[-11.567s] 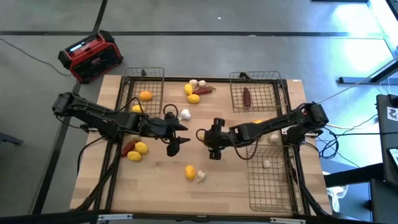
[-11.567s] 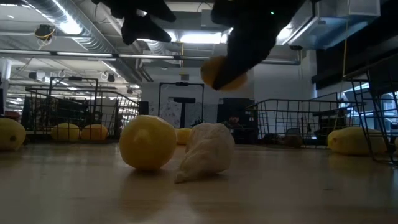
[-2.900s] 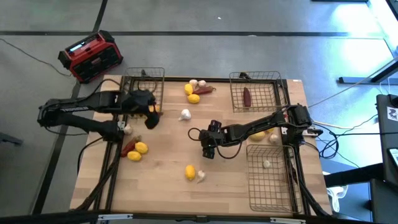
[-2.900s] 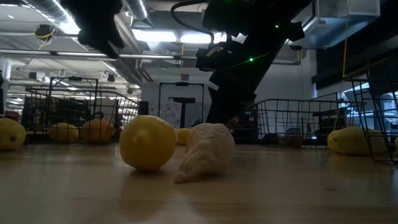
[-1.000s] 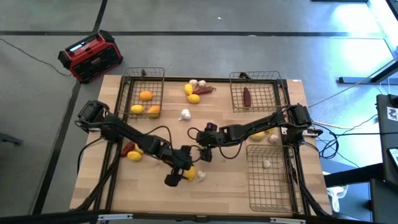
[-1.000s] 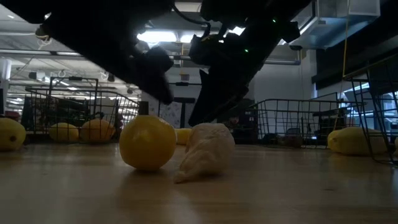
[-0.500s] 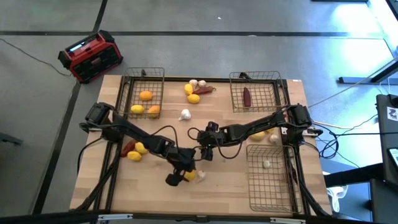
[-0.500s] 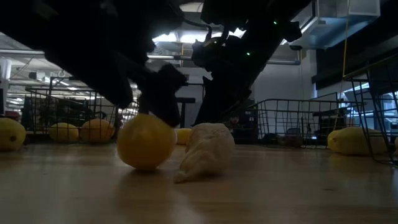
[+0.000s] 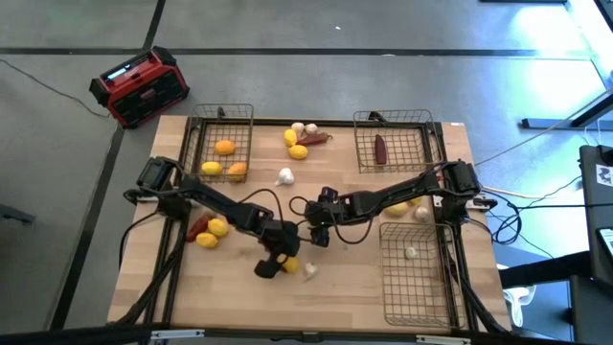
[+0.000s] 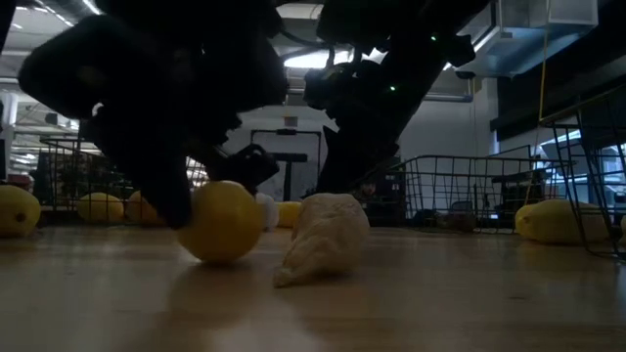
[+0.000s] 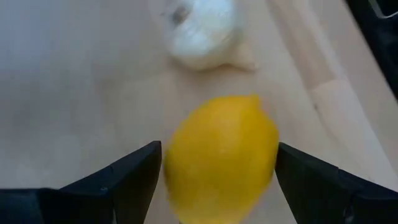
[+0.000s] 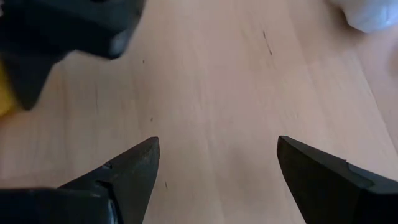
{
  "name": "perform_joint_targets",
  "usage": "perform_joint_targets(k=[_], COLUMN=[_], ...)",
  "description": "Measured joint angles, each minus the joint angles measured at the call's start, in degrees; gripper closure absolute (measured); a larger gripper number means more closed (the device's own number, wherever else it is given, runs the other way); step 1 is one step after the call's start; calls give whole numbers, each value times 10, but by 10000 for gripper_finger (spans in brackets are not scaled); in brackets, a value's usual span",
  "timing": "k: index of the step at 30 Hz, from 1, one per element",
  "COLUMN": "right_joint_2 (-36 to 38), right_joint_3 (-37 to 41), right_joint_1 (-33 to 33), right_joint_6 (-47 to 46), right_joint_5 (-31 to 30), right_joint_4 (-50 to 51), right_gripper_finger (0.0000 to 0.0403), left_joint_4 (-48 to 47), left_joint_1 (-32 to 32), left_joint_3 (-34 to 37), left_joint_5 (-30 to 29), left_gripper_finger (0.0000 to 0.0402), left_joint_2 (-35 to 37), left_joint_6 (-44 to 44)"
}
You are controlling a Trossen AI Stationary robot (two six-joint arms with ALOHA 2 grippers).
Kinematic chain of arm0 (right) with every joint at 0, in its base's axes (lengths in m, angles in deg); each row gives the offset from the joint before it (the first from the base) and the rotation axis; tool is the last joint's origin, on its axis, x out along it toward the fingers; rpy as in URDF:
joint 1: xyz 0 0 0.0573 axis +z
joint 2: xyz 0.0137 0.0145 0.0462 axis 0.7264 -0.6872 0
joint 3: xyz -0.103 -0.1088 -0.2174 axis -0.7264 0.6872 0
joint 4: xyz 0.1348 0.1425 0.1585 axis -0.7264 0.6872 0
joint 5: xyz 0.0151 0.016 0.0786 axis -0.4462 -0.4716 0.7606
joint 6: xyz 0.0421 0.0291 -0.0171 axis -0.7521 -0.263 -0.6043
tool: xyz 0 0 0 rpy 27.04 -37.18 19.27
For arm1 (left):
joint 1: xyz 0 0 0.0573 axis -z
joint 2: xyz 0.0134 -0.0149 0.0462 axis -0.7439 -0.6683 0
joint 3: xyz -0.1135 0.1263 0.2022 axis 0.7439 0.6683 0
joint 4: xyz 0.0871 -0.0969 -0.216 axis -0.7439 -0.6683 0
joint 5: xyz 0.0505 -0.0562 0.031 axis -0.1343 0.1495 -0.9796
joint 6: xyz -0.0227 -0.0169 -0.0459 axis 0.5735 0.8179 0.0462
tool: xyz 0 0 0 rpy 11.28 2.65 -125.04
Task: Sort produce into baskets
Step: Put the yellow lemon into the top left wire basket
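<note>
No readable text (none anywhere)

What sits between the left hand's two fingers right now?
A yellow lemon sits between the fingers of the left hand, which are spread either side of it. The left wrist view shows this, with a garlic bulb beyond.

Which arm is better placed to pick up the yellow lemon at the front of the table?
Left. The left gripper is open with the lemon between its fingers; the right gripper is open over bare table.
</note>
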Motion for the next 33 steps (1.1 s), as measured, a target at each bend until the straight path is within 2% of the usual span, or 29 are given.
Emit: perform_joint_targets(k=[8, 18, 25, 33], right_joint_2=[0, 0, 0, 0], right_joint_3=[0, 0, 0, -1], right_joint_1=[0, 0, 0, 0], right_joint_6=[0, 0, 0, 0], right_joint_5=[0, 0, 0, 0], right_joint_4=[0, -4, -5, -7], right_gripper_finger=[84, 84, 84, 84], left_joint_4=[-8, -6, -9, -67], left_joint_1=[-3, -3, -3, -5], left_joint_3=[0, 0, 0, 0], left_joint_5=[0, -3, -6, -79], left_gripper_finger=[101, 170, 165, 163], left_joint_2=[0, 1, 3, 64], left_joint_6=[20, 24, 54, 56])
